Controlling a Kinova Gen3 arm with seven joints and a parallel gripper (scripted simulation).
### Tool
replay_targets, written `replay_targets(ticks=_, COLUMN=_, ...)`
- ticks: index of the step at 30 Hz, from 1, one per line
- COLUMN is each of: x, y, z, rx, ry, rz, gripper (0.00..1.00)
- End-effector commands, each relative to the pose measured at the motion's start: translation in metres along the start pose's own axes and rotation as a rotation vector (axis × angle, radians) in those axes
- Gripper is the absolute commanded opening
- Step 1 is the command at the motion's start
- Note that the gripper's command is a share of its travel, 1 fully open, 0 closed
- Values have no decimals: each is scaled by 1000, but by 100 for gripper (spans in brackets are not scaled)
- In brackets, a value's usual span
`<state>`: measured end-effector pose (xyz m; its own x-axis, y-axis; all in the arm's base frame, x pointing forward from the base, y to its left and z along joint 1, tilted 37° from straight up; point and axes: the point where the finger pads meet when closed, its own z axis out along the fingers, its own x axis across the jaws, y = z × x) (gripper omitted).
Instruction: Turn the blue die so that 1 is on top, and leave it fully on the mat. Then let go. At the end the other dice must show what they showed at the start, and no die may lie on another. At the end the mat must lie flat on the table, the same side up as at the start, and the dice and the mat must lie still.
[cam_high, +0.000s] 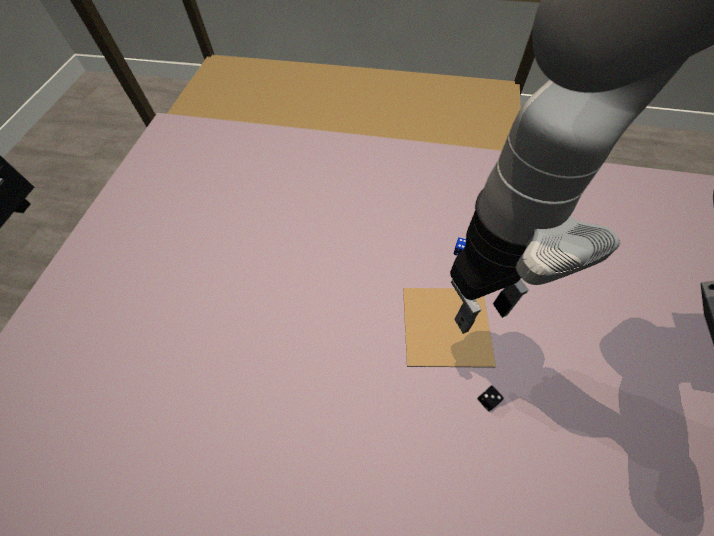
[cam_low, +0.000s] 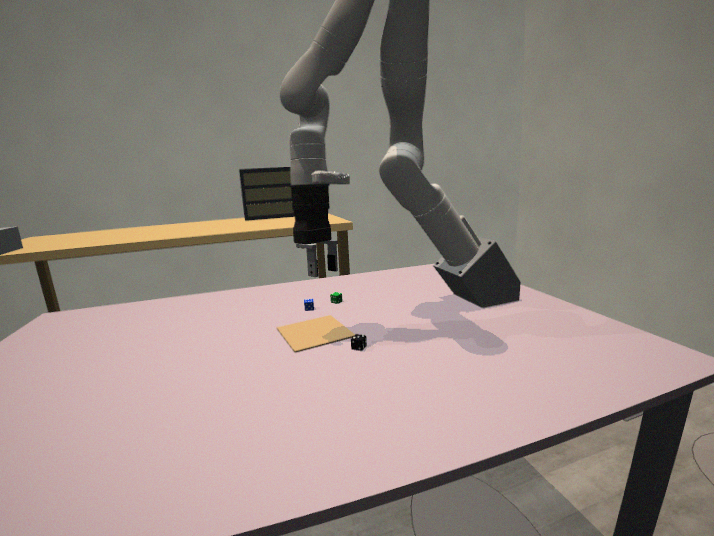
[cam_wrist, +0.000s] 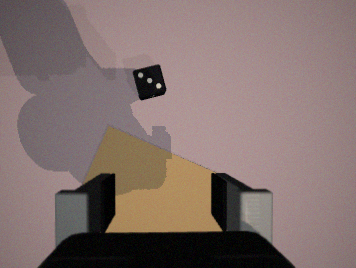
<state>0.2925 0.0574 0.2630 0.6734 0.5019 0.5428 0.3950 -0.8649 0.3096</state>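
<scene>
Fingers spread wide and holding nothing, your gripper (cam_high: 487, 311) (cam_low: 322, 265) (cam_wrist: 163, 194) hangs above the tabletop, pointing down. The blue die (cam_high: 460, 244) (cam_low: 309, 304) you have to turn sits off the mat, on the pink table (cam_high: 230, 346) (cam_low: 230, 403) (cam_wrist: 290, 100), near the mat's far side in the exterior view. From the top you see only part of it beside the dark gripper body, with white pips on its upper face; you cannot read the full count there. Next to it, a little apart, you have the green die (cam_low: 336, 297), visible only in the exterior view. The tan mat (cam_high: 429, 328) (cam_low: 311, 334) (cam_wrist: 150, 215) lies flat, and in your wrist view part of it shows between the fingers. Just off its near corner, also on the table, you find the black die (cam_high: 490, 398) (cam_low: 358, 342) (cam_wrist: 149, 82), three pips up. Your arm's shadow (cam_high: 513, 357) (cam_low: 369, 333) (cam_wrist: 65, 120) falls across one corner of the mat.
</scene>
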Motion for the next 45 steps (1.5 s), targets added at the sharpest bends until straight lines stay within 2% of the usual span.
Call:
replay_targets(ticks=1, x=-5, y=23, z=3, rx=25, ry=-2, rz=112, gripper=100)
replay_targets(ticks=5, x=-17, y=64, z=3, rx=27, ry=5, rz=275, gripper=100)
replay_targets(ticks=7, x=-17, y=64, z=3, rx=27, ry=5, rz=275, gripper=100)
replay_targets(ticks=14, x=-60, y=131, z=7, rx=8, ry=-5, rz=544, gripper=100)
replay_targets(ticks=20, x=-95, y=163, z=8, rx=-15, ry=-23, rz=688, gripper=100)
replay_targets(ticks=28, x=-107, y=172, z=8, rx=-25, ry=-30, rz=732, gripper=100)
replay_targets(ticks=45, x=-107, y=172, z=8, rx=-25, ry=-30, rz=733, gripper=100)
